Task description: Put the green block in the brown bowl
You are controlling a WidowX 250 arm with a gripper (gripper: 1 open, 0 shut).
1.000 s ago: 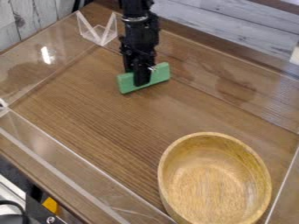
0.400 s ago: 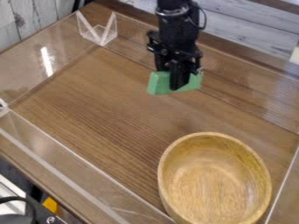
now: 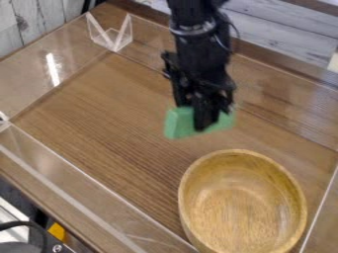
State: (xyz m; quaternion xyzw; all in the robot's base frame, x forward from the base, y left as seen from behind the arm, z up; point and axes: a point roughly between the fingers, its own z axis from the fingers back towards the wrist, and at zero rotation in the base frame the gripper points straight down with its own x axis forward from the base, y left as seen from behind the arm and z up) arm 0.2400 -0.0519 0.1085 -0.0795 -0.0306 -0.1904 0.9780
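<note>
Here the green block (image 3: 197, 121) hung clear of the wooden table (image 3: 93, 119), pinched between the black fingers of the gripper (image 3: 203, 111), which pointed straight down; it sat just beyond the far rim of the brown bowl (image 3: 243, 203). The bowl rested at the near right, nothing visible inside it; a clear wall (image 3: 34, 54) ran along the left edge.

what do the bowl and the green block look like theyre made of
The large round light-brown bowl looks like wood with a smooth finish: streaky grain shows inside it, and the rim is thick. The small bright green rectangular block is plain and matte; it could be foam, painted wood or plastic, the picture leaves that open.
</note>
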